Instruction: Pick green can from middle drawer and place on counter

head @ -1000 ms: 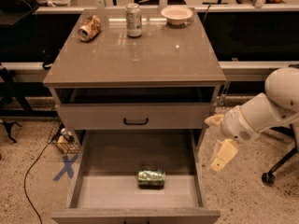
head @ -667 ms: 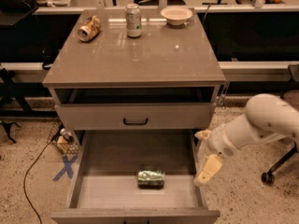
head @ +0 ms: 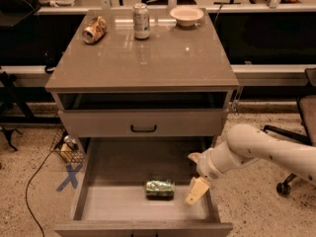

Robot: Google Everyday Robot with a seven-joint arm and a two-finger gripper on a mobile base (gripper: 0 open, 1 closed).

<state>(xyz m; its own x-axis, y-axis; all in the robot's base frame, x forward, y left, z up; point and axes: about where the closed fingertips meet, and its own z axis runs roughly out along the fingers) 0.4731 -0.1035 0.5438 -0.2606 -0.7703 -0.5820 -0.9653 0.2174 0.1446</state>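
My gripper (head: 191,177) hangs at the right wall of the open, deep grey-beige middle drawer (head: 111,209). Its fingers are spread wide to admit the small green-and-white aluminium can (head: 159,188), lying on its side just to my left. The glossy grey-brown counter (head: 148,63) is above.

The light is warm and rather dim, falling from above. The counter (head: 148,68) has a soft sheen with one small bright glint near its right side, and the gap under it is dark. The back of the middle drawer (head: 113,206) lies in shadow while its front floor is lit. The pale gripper (head: 191,177), fingers apart over the drawer's right side, catches the light brightly.
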